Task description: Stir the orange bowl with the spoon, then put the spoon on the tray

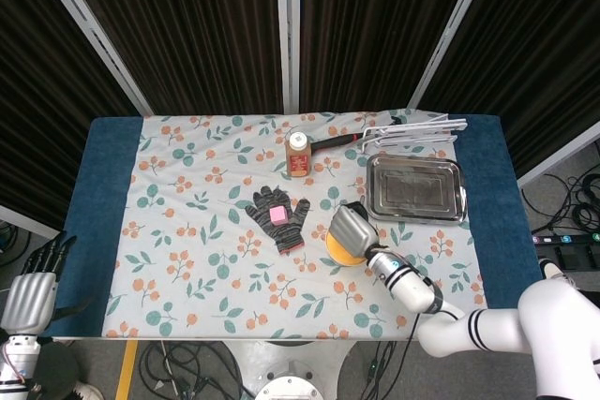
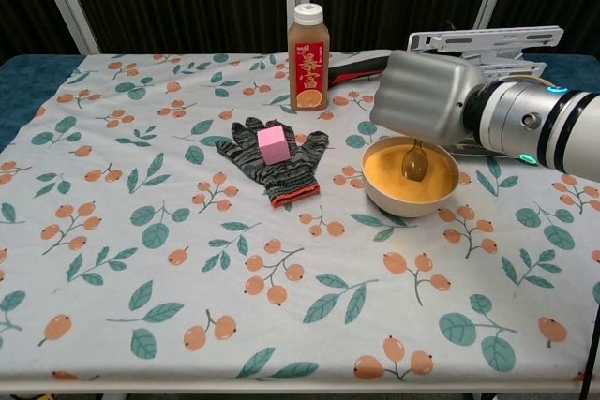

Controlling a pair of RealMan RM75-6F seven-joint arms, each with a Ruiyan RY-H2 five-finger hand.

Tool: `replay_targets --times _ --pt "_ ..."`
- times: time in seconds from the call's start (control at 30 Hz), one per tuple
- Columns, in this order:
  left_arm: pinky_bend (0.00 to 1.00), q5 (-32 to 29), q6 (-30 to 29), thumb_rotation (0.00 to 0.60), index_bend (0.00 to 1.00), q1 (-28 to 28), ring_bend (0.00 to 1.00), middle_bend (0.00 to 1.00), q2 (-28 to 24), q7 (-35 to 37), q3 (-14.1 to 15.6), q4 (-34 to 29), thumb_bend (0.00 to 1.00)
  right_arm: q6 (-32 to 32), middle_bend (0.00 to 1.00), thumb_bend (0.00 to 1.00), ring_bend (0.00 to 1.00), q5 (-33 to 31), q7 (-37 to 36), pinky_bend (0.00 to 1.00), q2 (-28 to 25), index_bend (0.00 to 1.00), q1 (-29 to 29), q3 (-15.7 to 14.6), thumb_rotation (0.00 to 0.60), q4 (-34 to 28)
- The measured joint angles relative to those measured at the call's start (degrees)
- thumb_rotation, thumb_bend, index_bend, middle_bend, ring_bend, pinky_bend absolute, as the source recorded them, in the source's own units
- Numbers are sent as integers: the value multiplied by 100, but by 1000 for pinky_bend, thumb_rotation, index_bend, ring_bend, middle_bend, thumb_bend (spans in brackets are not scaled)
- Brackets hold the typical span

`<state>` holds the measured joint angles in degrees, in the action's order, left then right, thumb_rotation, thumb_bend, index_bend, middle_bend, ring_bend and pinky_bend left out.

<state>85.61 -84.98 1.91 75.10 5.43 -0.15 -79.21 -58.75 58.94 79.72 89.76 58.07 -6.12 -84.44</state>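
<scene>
Spoon [image 2: 415,160] hanging bowl-end down from under the right hand [image 2: 427,97], tip dipped into the orange bowl [image 2: 411,175] directly below the fingers. Fingers curled in around the handle, though hidden beneath the palm, so the exact pinch cannot be told; spoon plainly held. Seen from the head view, right hand [image 1: 351,230] covering most of the orange bowl [image 1: 338,252].

Judged to be mid-stir: spoon upright in the orange filling, not yet lifted clear. Calls next for finishing the sweep, raising the spoon straight up past the rim, then carrying it away from the robot and to the right of the fingers to the metal tray [image 1: 416,187], and setting it flat inside.

Left of the fingers on the flowered tabletop [image 2: 187,259]: dark glove [image 2: 274,164] with a pink cube [image 2: 273,145] on top. Beyond the fingers, juice bottle [image 2: 308,44] upright; near the tray, a white wire rack [image 2: 483,40]. Left hand [image 1: 30,289] well apart at the near-left corner, off the tabletop, fingers loosely spread, holding nothing.
</scene>
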Motion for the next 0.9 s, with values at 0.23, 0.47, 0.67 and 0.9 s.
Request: replay_targets --times 0.23,0.47,0.67,0.9 --pt "131 10 -20 600 101 -20 96 95 20 46 7 36 37 -13 964 423 954 37 -182 1000 55 733 -88 70 600 -87" --pt "131 49 -44 600 101 -14 96 95 22 26 3 30 37 -202 964 423 954 100 -653 1000 -268 734 -254 217 600 -524" --pt "131 61 -54 600 101 -10 96 95 -3 -10 -1 -4 37 -270 964 423 954 76 -782 1000 -501 736 -334 354 600 -572" --pt "131 39 -6 600 101 -5 96 95 5 -34 5 -18 37 -92 964 423 954 58 -498 1000 -478 738 -258 315 600 -282"
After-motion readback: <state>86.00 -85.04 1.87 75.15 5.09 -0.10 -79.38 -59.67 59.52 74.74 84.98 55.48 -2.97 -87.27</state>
